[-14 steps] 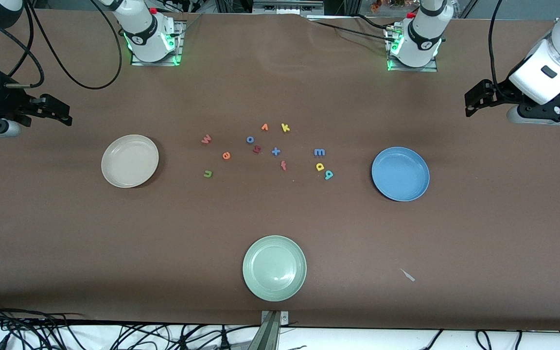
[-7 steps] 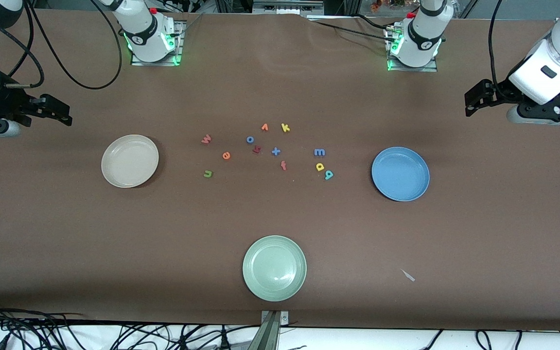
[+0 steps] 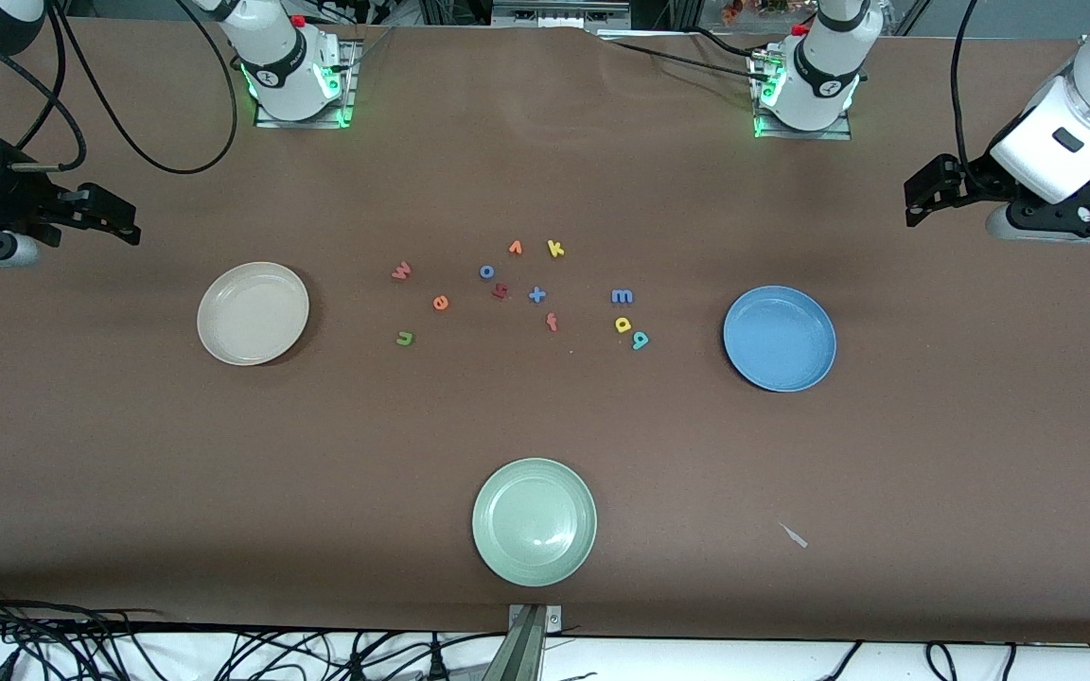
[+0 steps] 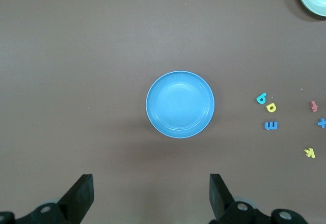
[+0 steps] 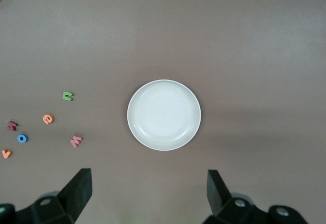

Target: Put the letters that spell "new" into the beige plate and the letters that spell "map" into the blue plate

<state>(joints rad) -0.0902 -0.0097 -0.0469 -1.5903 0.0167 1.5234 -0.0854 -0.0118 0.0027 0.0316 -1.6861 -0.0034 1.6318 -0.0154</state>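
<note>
The right gripper is held in the air over the table's edge at the right arm's end, its jaws spread wide with nothing between them; that arm waits. The beige plate lies toward that end of the table, with nothing in it. Next toward the table's middle lie the pinkish-red "w", the green "n" nearer the front camera, and the orange "e" between them, all well apart from the plate. At the middle are scattered a blue "o", a dark red letter, an orange "v", a blue cross shape, a yellow "k" and a red "f". A pale green plate sits near the table's front edge. The blue "m", yellow "a" and teal "p" are clustered near the blue plate, the "p" and "a" just beside each other. The left gripper hangs over the left arm's end of the table, jaws likewise wide and holding nothing.
</note>
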